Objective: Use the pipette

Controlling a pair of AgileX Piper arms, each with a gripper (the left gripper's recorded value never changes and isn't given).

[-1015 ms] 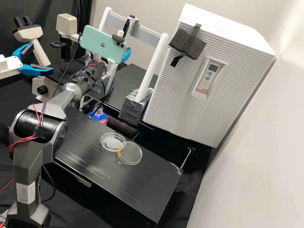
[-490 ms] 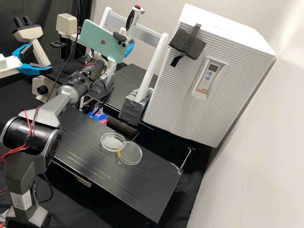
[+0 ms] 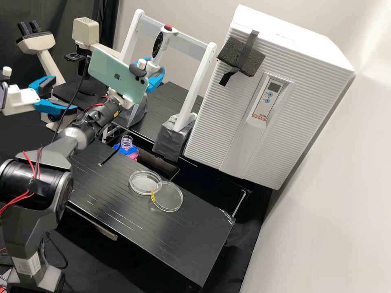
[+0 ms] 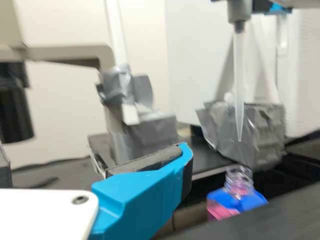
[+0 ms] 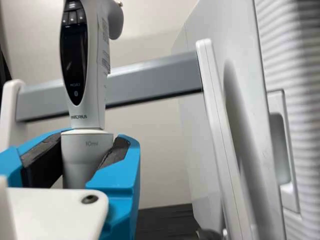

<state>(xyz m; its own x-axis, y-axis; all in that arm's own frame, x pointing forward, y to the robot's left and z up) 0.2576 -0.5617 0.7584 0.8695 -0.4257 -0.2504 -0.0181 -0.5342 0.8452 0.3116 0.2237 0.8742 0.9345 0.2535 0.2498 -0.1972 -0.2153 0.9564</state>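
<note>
- Pipette [image 3: 158, 44] stands upright, upper left of the high view, its lower body clamped in the right jaws.
- Its clear tip [image 4: 239, 95] hangs above the open pink bottle [image 4: 235, 197], not touching it.
- Left jaws are spread wide and empty at the left edge.

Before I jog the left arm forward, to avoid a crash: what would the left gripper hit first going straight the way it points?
Probably the tape-wrapped stand foot, dead ahead of the left gripper; depth is unclear.
</note>
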